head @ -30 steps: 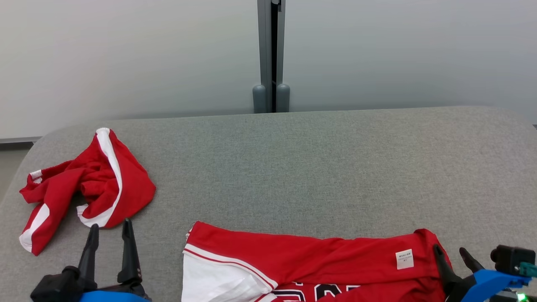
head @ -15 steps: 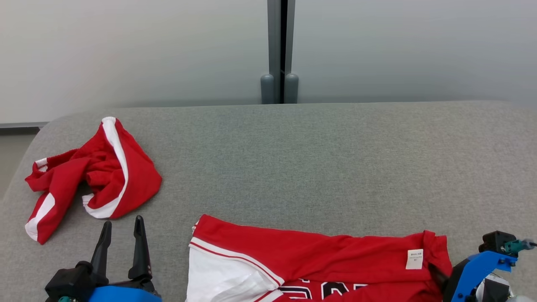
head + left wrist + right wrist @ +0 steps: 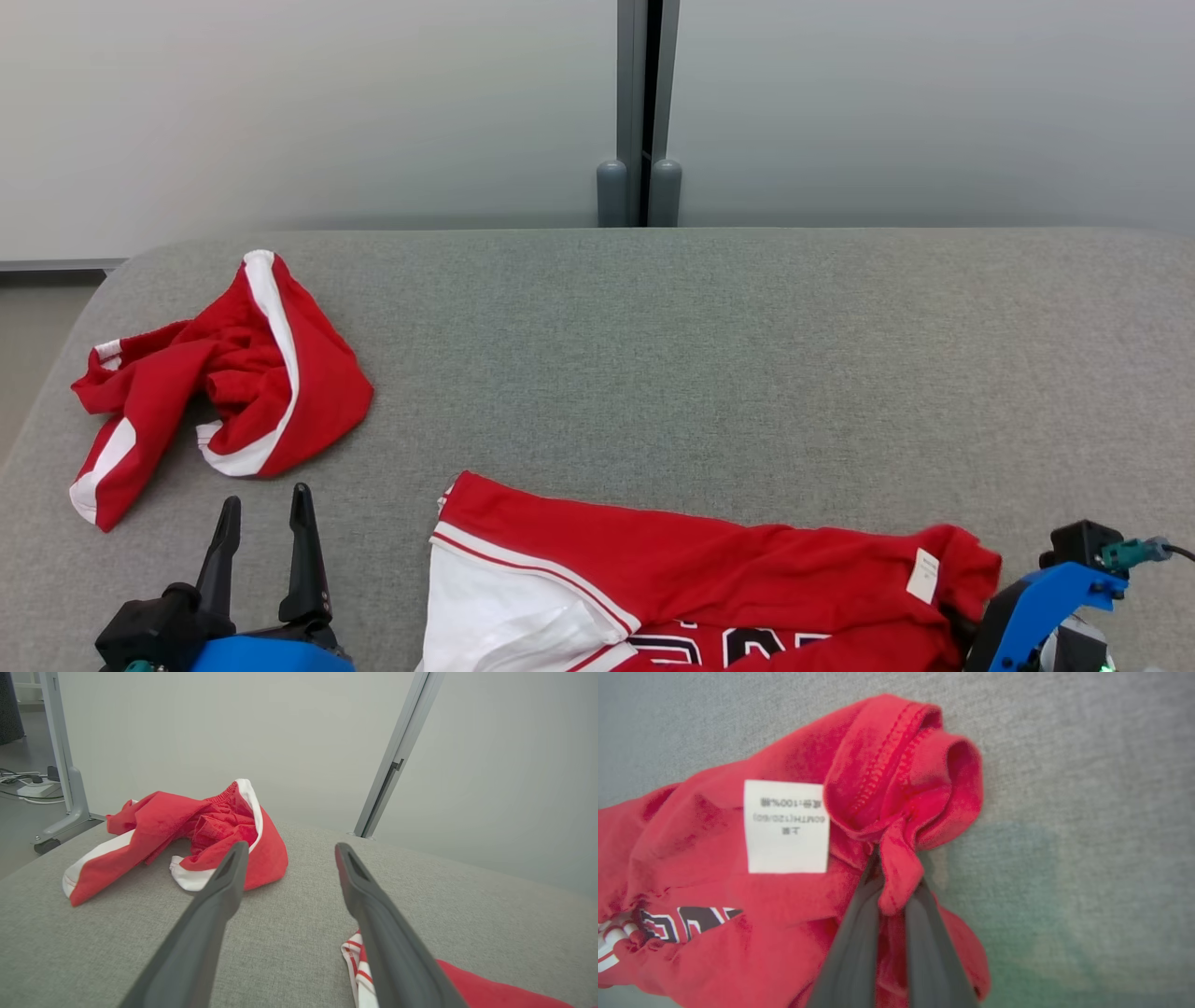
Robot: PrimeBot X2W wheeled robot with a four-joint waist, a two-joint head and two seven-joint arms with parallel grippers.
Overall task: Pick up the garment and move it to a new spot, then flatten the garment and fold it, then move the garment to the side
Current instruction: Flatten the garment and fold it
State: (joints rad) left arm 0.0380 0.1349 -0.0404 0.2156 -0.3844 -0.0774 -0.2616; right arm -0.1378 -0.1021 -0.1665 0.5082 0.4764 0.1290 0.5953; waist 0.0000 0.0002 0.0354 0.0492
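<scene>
The garment [image 3: 700,569], a red jersey with a white sleeve and dark lettering, lies spread along the near edge of the grey padded surface [image 3: 653,355]. My right gripper [image 3: 894,882] is shut on its right hem corner, next to a white care label [image 3: 787,826], and the cloth bunches up around the pinch. The blue wrist mount [image 3: 1036,597] of that arm sits at the lower right. My left gripper [image 3: 265,499] stands open over bare padding, left of the jersey's sleeve. Between its fingers [image 3: 219,891] there is nothing, and the jersey's striped edge [image 3: 355,956] lies under the right one.
A crumpled pair of red and white shorts [image 3: 233,383] lies at the far left, just beyond my left gripper. A pale wall with a grey post [image 3: 644,112] stands behind the surface. A metal frame leg and cables [image 3: 60,765] stand on the floor beyond the left edge.
My right gripper has gone from open to shut on the jersey's right corner, gathering the cloth there. The head camera has shifted. The left gripper stays open.
</scene>
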